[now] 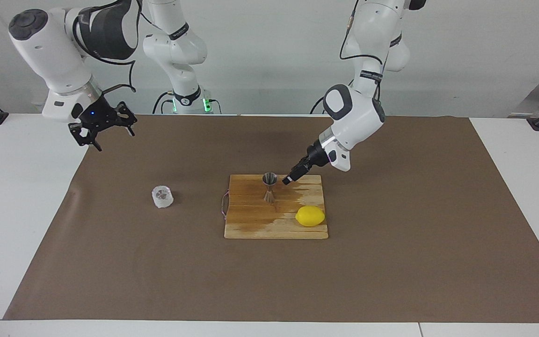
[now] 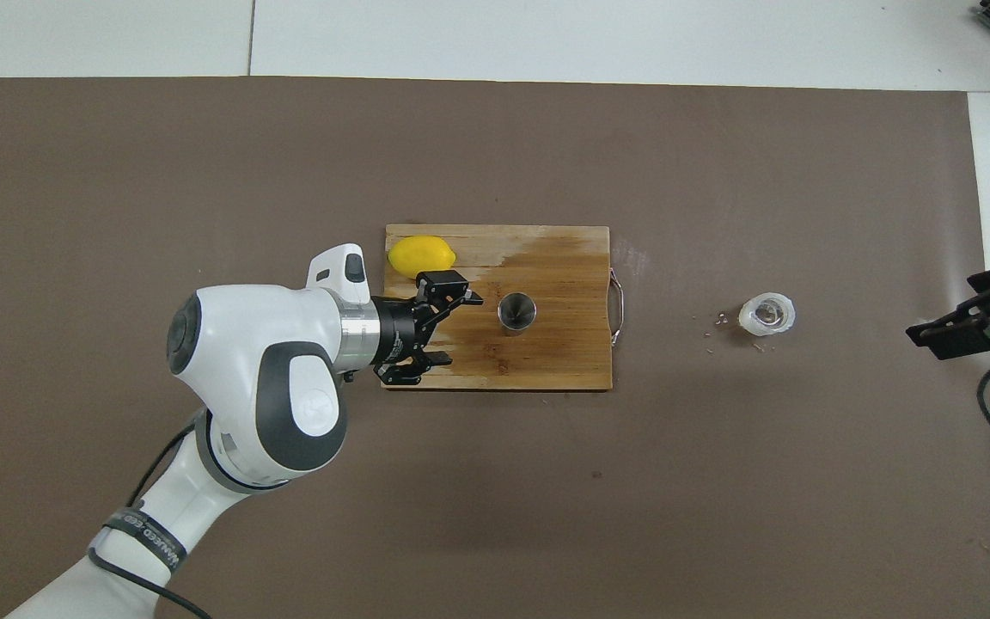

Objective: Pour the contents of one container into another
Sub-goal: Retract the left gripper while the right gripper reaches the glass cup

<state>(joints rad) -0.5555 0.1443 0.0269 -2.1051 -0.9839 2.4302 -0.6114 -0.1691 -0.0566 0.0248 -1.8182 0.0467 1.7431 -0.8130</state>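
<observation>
In the facing view, the right gripper [image 1: 102, 125] hangs at upper left, fingers spread wide and empty. The cup [image 1: 162, 196] sits on the brown mat [image 1: 391, 262] lower and toward centre, upright, so this arm is likely the nearer one. At centre the jigger [image 1: 269, 186] stands upright on the cutting board [image 1: 251, 220]; the left gripper [image 1: 289, 179] is just beside it, also open and empty. The overhead view shows that gripper's gap and the cup's open mouth, which the facing view hides
</observation>
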